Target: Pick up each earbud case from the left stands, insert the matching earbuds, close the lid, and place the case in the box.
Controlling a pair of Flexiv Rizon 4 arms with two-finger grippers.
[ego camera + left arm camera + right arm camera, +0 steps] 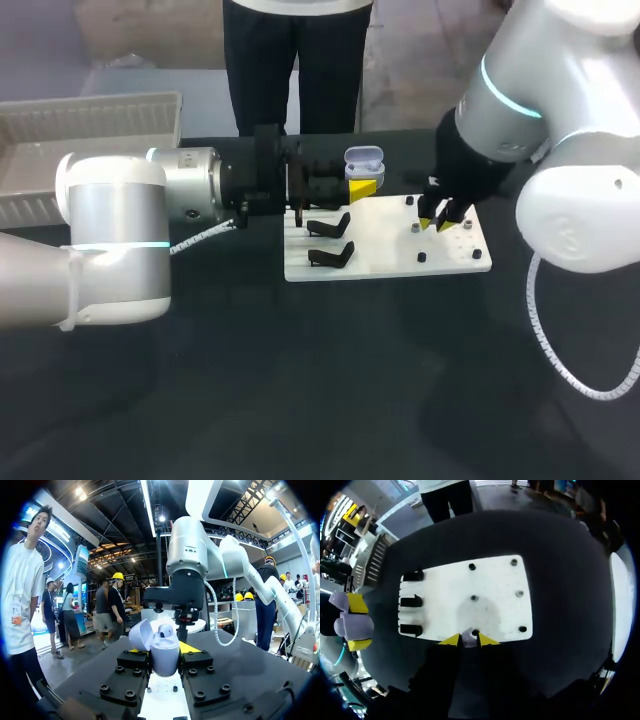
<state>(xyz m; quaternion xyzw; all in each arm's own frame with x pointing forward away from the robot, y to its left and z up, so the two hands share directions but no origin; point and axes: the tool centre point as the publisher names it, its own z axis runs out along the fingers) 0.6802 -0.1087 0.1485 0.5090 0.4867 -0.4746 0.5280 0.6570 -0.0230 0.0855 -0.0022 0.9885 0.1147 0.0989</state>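
While the left gripper [162,651] clamps the open earbud case [363,160] upright, the right gripper [445,215] narrowly pinches 1 earbud [468,637]. The case is held well off beside it, past 3 black stands [412,601].

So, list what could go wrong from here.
1. The earbud is pinched only between the tips of the right gripper, low over the white board. It may slip or twist when lifted.
2. The case in the left gripper has its lid open. A misaligned insert could tilt the case or knock the lid.
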